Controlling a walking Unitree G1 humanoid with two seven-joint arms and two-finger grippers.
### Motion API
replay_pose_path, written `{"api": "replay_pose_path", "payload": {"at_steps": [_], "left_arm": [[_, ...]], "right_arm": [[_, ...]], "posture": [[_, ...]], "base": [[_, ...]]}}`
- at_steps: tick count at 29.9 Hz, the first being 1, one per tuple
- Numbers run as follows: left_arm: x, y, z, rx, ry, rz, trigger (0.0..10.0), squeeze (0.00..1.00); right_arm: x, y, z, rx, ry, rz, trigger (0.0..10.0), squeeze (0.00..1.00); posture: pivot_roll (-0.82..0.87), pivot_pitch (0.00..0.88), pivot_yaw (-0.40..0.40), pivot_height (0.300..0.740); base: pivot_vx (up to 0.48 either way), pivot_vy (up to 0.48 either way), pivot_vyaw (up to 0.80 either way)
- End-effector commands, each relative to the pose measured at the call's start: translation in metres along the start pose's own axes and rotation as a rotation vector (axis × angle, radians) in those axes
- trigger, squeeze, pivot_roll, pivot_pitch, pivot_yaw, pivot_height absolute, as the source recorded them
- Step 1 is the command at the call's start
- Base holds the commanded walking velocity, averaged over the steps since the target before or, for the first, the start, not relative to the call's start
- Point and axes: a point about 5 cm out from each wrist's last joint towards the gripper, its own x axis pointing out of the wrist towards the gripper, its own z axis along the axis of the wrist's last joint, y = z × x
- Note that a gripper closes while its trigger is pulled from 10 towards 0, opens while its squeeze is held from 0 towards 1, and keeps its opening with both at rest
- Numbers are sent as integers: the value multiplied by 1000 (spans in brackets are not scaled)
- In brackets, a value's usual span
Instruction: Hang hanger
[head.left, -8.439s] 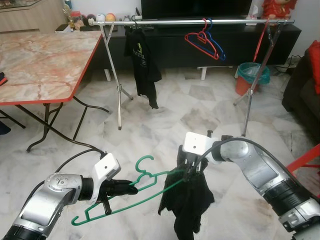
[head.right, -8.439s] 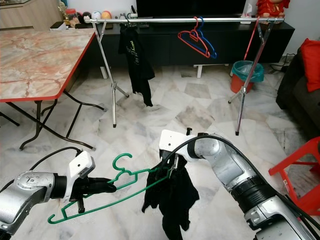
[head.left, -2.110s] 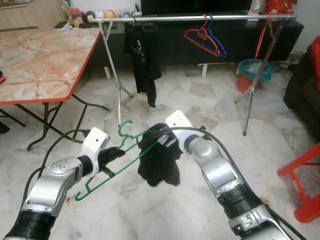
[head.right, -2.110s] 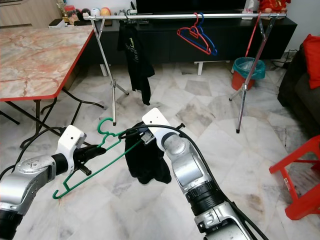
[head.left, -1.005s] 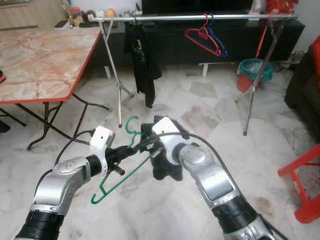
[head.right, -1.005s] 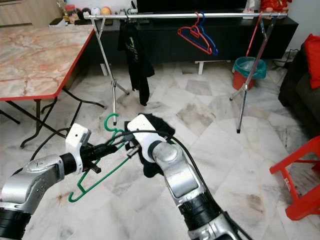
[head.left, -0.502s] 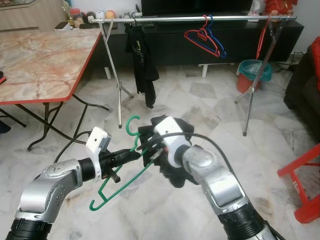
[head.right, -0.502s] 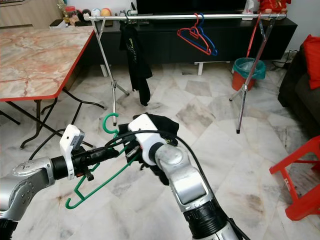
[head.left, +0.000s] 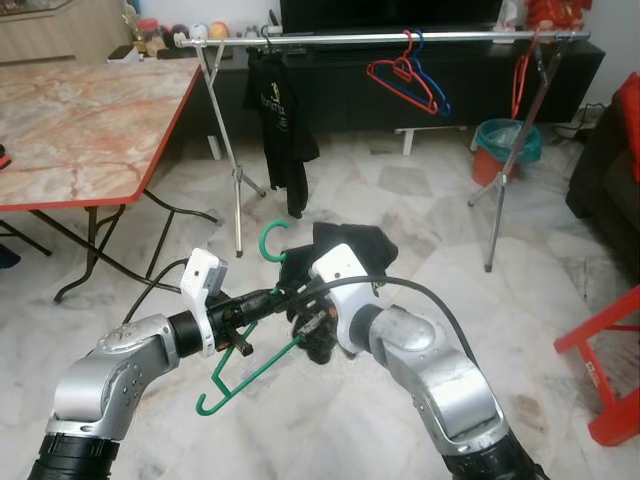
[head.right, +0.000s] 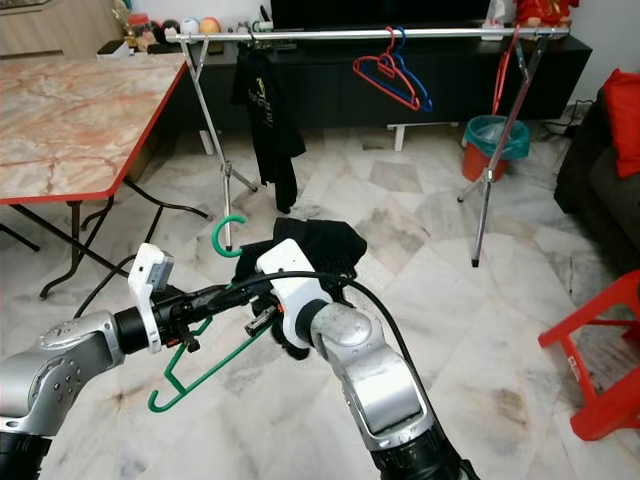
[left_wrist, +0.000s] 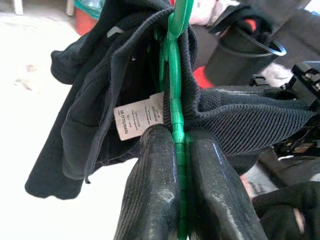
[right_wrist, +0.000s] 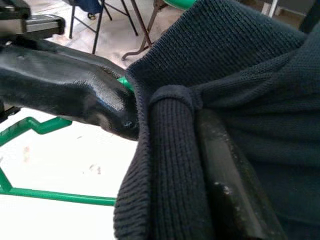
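A green hanger (head.left: 262, 366) is held tilted in front of me, hook (head.left: 270, 236) up, with my left gripper (head.left: 268, 298) shut on its neck. In the left wrist view the two black fingers (left_wrist: 155, 185) pinch the green bar (left_wrist: 175, 115). A black garment (head.left: 352, 245) is bunched over the hanger next to the hook. My right gripper (head.left: 312, 322) is shut on that garment, just right of the left gripper. The dark knit fabric (right_wrist: 210, 60) wraps over a finger (right_wrist: 227, 180) in the right wrist view. The clothes rail (head.left: 400, 37) stands across the room.
On the rail hang a black shirt (head.left: 282, 120), a red hanger (head.left: 395, 80) and a blue hanger (head.left: 432, 88). A marble table (head.left: 80, 120) with red edging stands left. A teal bin (head.left: 505, 148) sits by the rack's right leg, and a red chair (head.left: 610, 370) at the right.
Both grippers have risen and drawn together since the earliest frames. The garment, which hung loose off the hanger's end, now sits bunched by the hook. The hanger stands steeper.
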Motion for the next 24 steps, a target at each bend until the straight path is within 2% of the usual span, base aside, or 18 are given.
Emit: {"api": "replay_pose_path", "payload": {"at_steps": [1,2,5,7,8,9,10,13,14,15,16,17,18,20,21,22,23,24], "left_arm": [[16,-26,27,69,-104,-186,10000,0],[16,-31,27,62,-95,-234,10000,0],[16,-35,26,64,-87,-259,10000,0],[17,-32,25,78,-84,-229,10000,0],[20,-21,25,91,-73,-129,10000,0],[21,-17,24,92,-65,-88,10000,0],[20,-8,22,120,-49,-17,10000,0],[17,10,22,108,-45,121,10000,0],[15,17,21,119,-39,183,10000,0],[15,17,21,119,-39,183,10000,0],[12,24,21,118,-29,235,10000,0],[12,24,21,118,-29,235,10000,0],[8,27,19,109,-16,250,10000,0],[5,23,16,103,14,211,10000,0],[0,12,8,120,78,100,10000,0],[0,12,8,120,78,100,10000,0],[-4,3,0,138,143,17,10000,0],[-7,0,-5,151,184,-12,10000,0]], "right_arm": [[7,41,3,-6,-7,239,10000,0],[5,47,4,-41,-24,276,10000,0],[3,50,5,-65,-35,305,10000,0],[2,50,6,-75,-37,313,10000,0],[1,46,7,-91,-49,293,10000,0],[1,43,8,-98,-56,278,10000,0],[4,25,12,-58,-58,166,10000,0],[6,-15,18,42,-82,-85,10000,0],[4,-35,20,99,-87,-213,10000,0],[4,-35,20,99,-87,-213,10000,0],[0,-55,18,98,-82,-322,10000,0],[0,-55,18,98,-82,-322,10000,0],[-5,-74,16,96,-70,-430,10000,0],[-9,-88,15,109,-71,-510,10000,0],[-13,-99,14,113,-69,-554,10000,0],[-13,-99,14,113,-69,-554,10000,0],[-14,-104,12,100,-55,-568,10000,0],[-14,-107,11,101,-52,-578,10000,0]], "posture": [[-12,13,60,740],[-13,14,61,740],[-13,14,61,740],[-11,16,61,740],[-7,17,63,740],[-7,17,63,740],[-12,17,65,740],[-15,17,66,740],[-15,17,66,740],[-15,17,66,740],[-14,17,64,740],[-14,17,64,740],[-13,17,65,740],[-14,19,66,740],[-13,19,66,740],[-13,19,66,740],[-11,21,68,740],[-10,21,68,740]], "base": [[0,0,0],[0,0,0],[0,0,0],[0,0,0],[0,0,0],[0,0,0],[0,0,0],[0,0,0],[0,0,0],[0,0,0],[0,0,0],[0,0,0],[0,0,0],[0,0,0],[0,0,0],[0,0,0],[0,0,0],[0,0,0]]}}
